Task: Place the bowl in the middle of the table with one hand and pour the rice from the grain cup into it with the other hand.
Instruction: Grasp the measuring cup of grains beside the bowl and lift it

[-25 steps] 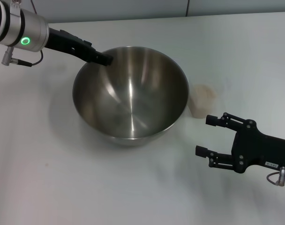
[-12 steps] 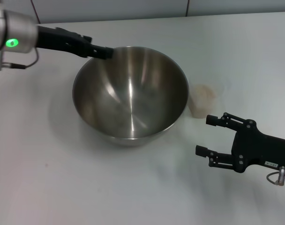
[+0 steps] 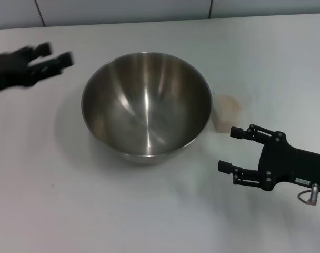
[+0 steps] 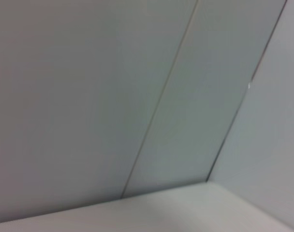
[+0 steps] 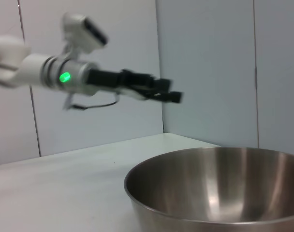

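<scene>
At the lower right of the head view the right gripper (image 3: 229,149) hangs over the table (image 3: 70,211) with its jaws spread, holding nothing. Just above it stands the grain cup (image 3: 226,113), with pale rice (image 3: 229,104) inside, close beside the bowl (image 3: 146,103). The bowl sits at frame centre, nothing in it. At upper left the blurred left gripper (image 3: 57,56), fingers apart, grips nothing, clear of the bowl's rim.

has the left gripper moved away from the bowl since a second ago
Yes. The left gripper, open, was at the bowl's far-left rim; it now sits well off to the left, clear of the bowl, which stayed put.
</scene>
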